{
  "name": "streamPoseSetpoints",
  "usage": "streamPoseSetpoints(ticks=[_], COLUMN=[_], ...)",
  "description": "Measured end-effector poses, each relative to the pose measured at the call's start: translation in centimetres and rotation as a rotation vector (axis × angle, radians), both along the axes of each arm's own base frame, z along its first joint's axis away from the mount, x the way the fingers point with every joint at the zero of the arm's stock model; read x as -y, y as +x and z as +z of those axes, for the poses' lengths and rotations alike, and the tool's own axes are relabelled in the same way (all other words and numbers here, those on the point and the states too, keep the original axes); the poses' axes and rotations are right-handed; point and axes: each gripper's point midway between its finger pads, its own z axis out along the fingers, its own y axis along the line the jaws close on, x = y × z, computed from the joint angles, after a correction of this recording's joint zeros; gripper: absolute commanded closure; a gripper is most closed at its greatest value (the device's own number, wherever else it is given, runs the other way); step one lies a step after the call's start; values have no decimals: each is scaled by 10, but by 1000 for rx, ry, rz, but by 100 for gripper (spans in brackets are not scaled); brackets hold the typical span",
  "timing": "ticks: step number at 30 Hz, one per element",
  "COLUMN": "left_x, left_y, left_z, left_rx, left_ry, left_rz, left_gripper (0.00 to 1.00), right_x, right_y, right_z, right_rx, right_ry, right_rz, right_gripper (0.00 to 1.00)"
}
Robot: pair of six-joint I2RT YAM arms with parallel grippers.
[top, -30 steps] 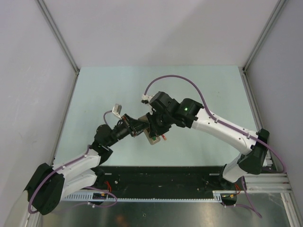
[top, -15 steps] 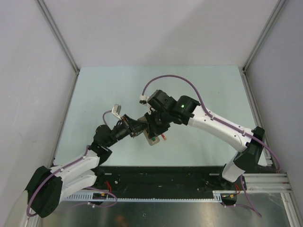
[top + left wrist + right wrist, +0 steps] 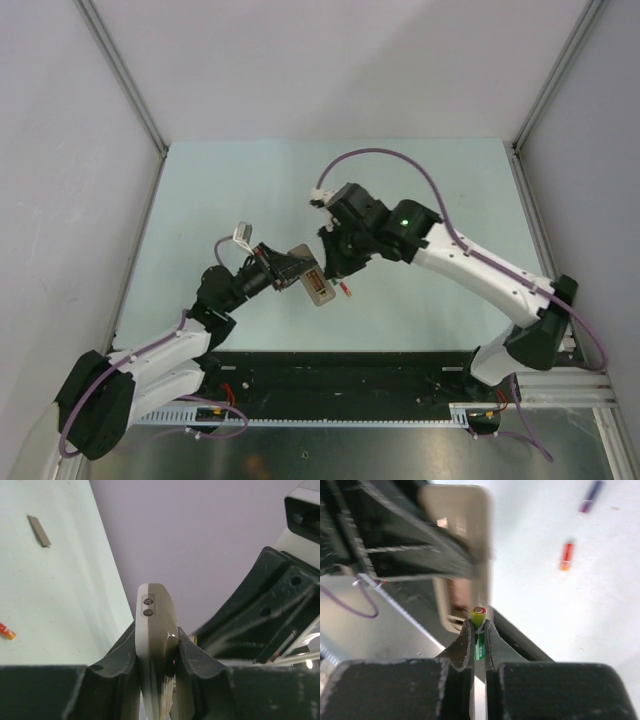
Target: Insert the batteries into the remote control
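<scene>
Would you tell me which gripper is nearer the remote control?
Left. The left gripper clamps the remote control; the right gripper holds the green battery just beside it.

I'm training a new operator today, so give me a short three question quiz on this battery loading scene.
1. True or false: the left claw grips the remote control.
2. Which battery does the right claw hold? A red, B green, C blue.
3. Fill in: the red battery and the blue battery lie on the ____.
Key: 1 true; 2 B, the green battery; 3 table.
</scene>
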Motion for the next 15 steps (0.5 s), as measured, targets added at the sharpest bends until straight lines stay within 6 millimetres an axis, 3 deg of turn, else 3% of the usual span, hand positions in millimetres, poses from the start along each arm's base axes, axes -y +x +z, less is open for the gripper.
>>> streamPoseSetpoints(ticks=[3,6,9,13,15], left_x=[-5,-8,-9,-12,-14], left_y=[4,7,5,-2,-6], left_z=[-9,-12,-7,8,16], left_rx=[-20,-25,-11,36,63], left_ry=[13,17,11,-14,-27], left_rz=[19,32,32,23,20], left_gripper=[100,100,100,100,100], right_x=[30,61,79,88,90], right_y=[20,41,60,84,95], right_z=[2,-11,-50,-125,-153], right_rx=[77,147,190,185,170], right_ry=[-8,-45,-135,-295,-346], right_rz=[-103,-206,-254,-246,-238], right_gripper=[100,100,100,100,100])
